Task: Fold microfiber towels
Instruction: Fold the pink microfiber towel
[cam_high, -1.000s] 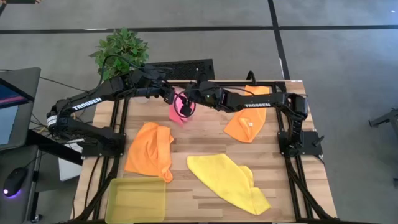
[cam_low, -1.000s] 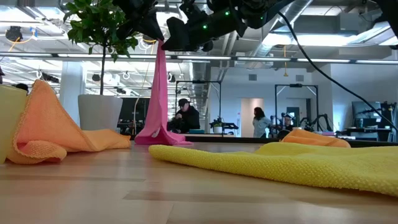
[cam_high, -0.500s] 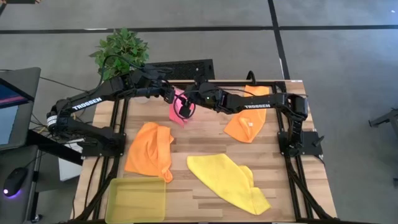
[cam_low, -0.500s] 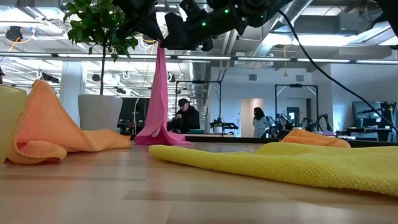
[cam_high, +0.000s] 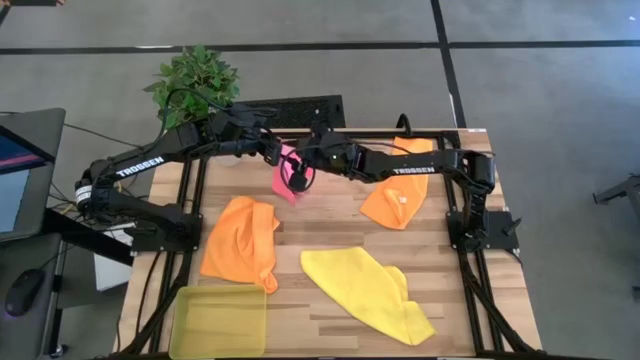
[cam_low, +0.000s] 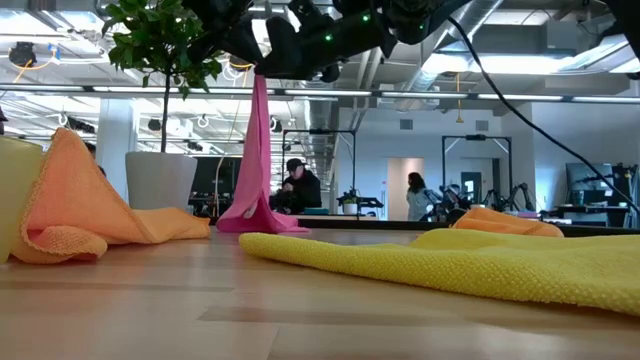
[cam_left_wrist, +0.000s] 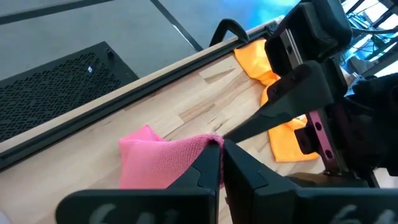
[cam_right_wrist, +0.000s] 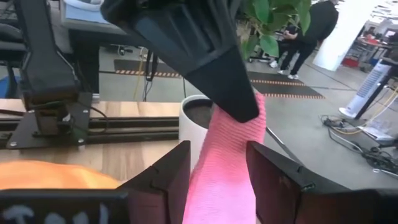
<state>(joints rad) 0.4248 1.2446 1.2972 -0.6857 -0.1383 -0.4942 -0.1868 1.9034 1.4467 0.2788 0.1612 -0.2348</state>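
A pink towel (cam_high: 285, 172) hangs as a narrow strip (cam_low: 258, 150) from my left gripper (cam_left_wrist: 222, 144), which is shut on its top at the far middle of the table. Its lower end rests bunched on the table (cam_low: 255, 222). My right gripper (cam_right_wrist: 217, 155) reaches in level from the right. It is open, with one finger on each side of the hanging strip just below the left gripper. One orange towel (cam_high: 240, 240) lies crumpled at the left, another (cam_high: 398, 195) at the right, and a yellow towel (cam_high: 365, 290) lies near the front. My left gripper pinches the pink towel's top corner (cam_left_wrist: 208, 142) between its two fingertips, slanting down from the table's left. The towel hangs straight below the fingers, with its lower end on the table. My right gripper's fingers (cam_right_wrist: 273, 180) flank the strip; I cannot tell whether they touch it.
A translucent yellow-green tray (cam_high: 220, 322) sits at the front left corner. A potted plant (cam_high: 197, 80) and a black perforated panel (cam_high: 300, 108) stand beyond the far edge. People show in the room behind, in the low view.
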